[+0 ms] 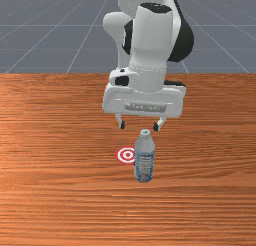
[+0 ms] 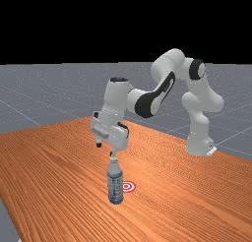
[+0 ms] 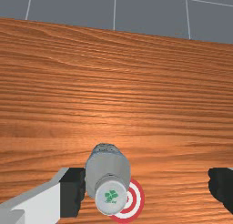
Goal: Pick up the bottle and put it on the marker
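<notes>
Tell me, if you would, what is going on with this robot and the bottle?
The robot arm is at the task of moving the bottle onto the red-and-white marker, but it isn't holding anything. Its jaws stand open, close to the bottle's capped top. The bottle is upright on the wooden table, just off the marker, toward the front view's right and nearer that camera. So both the grasp and the placing are yet to be done.

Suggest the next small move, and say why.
I'd probably ease the open gripper toward the front view's right before lowering: in the wrist view, the upright bottle stands much nearer one finger than the other.
</notes>
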